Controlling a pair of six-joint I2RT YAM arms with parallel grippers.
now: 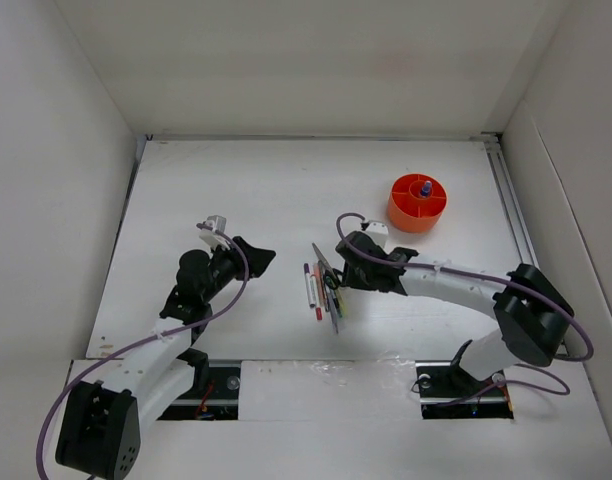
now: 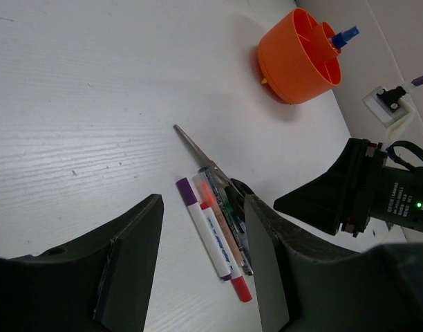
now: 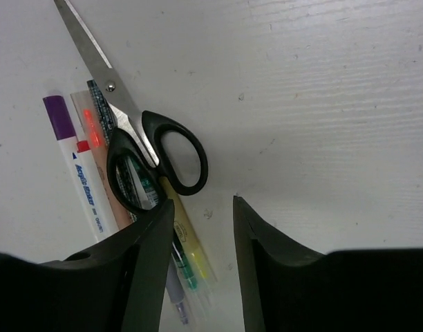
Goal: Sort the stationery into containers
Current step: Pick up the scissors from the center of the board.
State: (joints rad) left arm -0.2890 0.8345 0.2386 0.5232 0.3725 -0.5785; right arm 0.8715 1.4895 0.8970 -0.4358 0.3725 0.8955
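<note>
Lying near-to-far in a central bundle, the pens (image 1: 313,290) sat just left of the right gripper (image 1: 337,275), jaws parted and empty, with the left gripper (image 1: 264,258), also parted, farther off and the orange holder (image 1: 417,203) toward the far right.

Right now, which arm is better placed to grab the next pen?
Likely right: the right gripper hangs open over the pens and scissors, and the orange holder sits on the right side. The left gripper stands farther off.
</note>
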